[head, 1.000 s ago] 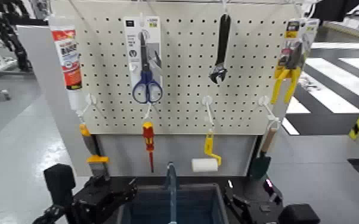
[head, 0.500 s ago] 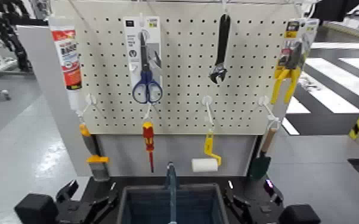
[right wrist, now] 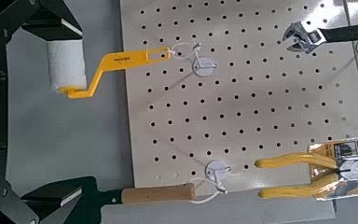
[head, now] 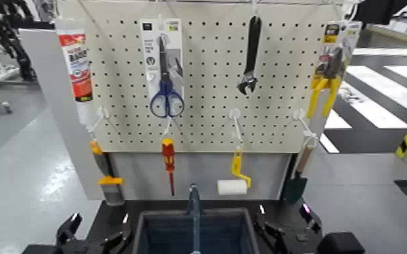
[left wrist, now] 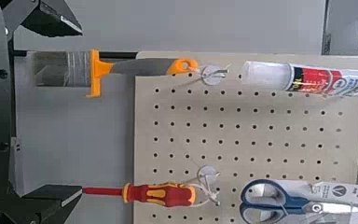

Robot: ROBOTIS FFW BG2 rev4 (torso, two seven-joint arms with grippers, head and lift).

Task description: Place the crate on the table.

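Note:
The dark blue-grey crate (head: 179, 233) with its thin upright blue handle (head: 193, 209) sits low in the head view's centre, on the black table (head: 115, 211) in front of the cream pegboard (head: 206, 81). My left gripper (head: 100, 228) is open and empty, low beside the crate's left side and apart from it. My right gripper (head: 284, 221) is open and empty, close beside the crate's right rim. Both wrist views look past spread fingers (left wrist: 48, 19) (right wrist: 47, 17) at the pegboard; the crate does not show in them.
Tools hang on the pegboard: a sealant tube (head: 74, 64), scissors (head: 166, 74), a wrench (head: 250, 57), yellow pliers (head: 328, 74), a screwdriver (head: 169, 162), a scraper (head: 105, 175), a paint roller (head: 232, 186). Grey floor lies on both sides.
My left gripper has drawn outward to the left, away from the crate's left rim. The crate and the right gripper have stayed where they were.

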